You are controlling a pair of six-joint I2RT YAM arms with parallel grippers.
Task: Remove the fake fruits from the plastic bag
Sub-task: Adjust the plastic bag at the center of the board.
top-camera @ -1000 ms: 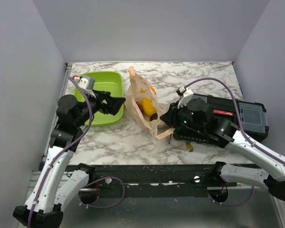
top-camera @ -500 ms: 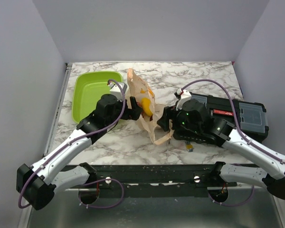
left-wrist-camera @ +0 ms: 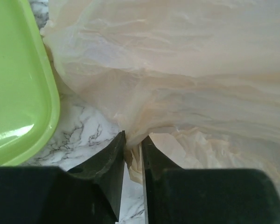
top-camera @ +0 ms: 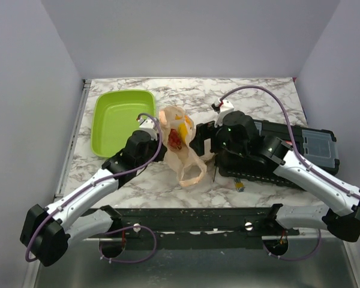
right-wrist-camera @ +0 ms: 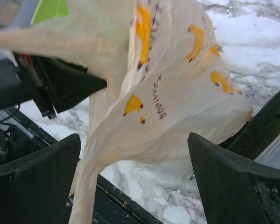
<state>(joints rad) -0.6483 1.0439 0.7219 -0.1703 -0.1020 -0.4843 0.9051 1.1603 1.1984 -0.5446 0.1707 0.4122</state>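
Your left gripper [left-wrist-camera: 133, 153] pinches a fold of the bag [left-wrist-camera: 186, 70] just beside the rim of the tray [left-wrist-camera: 52, 109]. Your right gripper [right-wrist-camera: 133, 140] is spread at the bag's other side. The fruits [top-camera: 176, 137] lie inside, with bare table [top-camera: 162, 187] nearer you.

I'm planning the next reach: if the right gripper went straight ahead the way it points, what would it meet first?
The plastic bag: its printed film hangs directly ahead of the right gripper, between its open fingers. Depth is unclear.
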